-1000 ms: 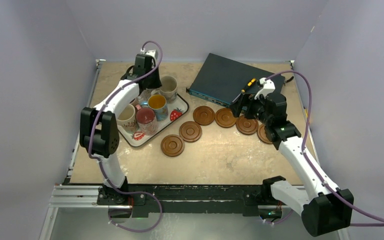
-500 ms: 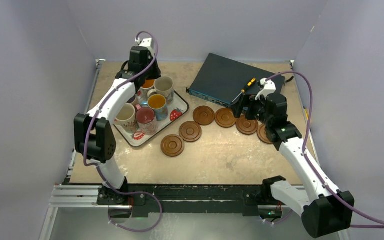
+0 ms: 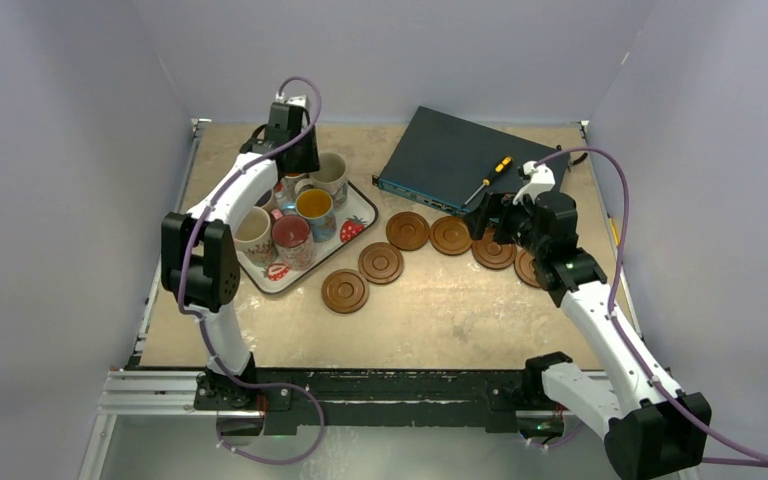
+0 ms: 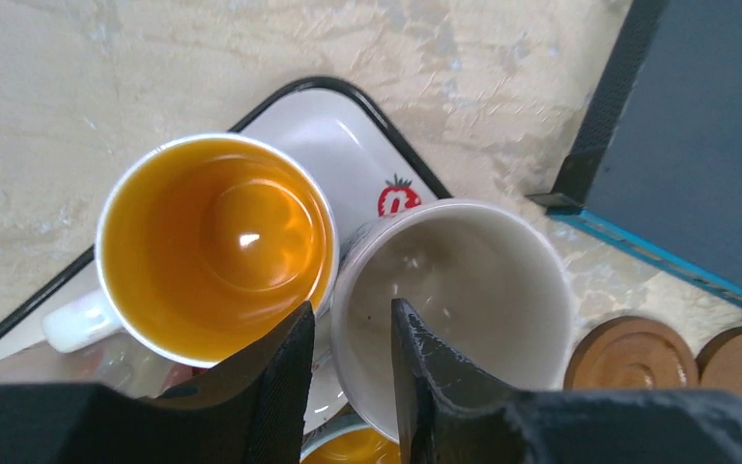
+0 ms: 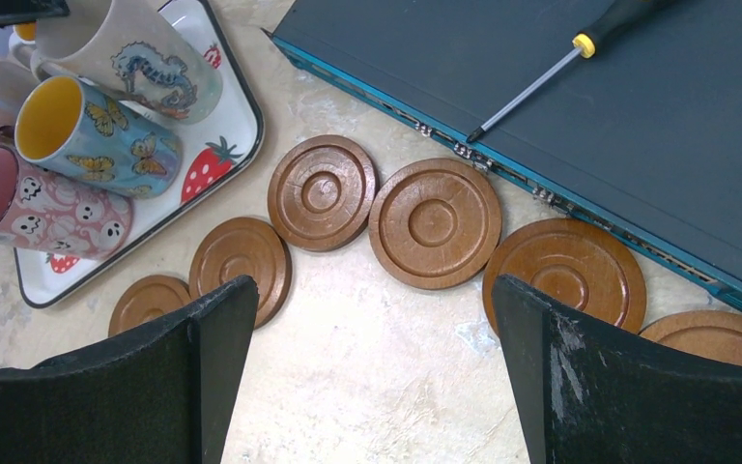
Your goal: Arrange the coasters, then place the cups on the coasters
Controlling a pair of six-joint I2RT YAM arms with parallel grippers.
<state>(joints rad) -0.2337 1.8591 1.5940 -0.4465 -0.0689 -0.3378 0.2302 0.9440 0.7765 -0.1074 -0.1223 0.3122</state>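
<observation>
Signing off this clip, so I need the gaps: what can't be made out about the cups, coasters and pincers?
- Top view: left arm hides the tray's far cups; no full count.
- Top view: right arm covers part of the rightmost coaster.
- Left wrist view: left pincer straddles the cream cup's rim; contact cannot be told.
- Right wrist view: right pincer overlaps the end coasters.

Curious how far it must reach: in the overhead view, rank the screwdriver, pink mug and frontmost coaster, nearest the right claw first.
1. Screwdriver, on the dark box beside the right claw.
2. Frontmost coaster, on the table, leftward.
3. Pink mug, on the tray, farthest left.
</observation>
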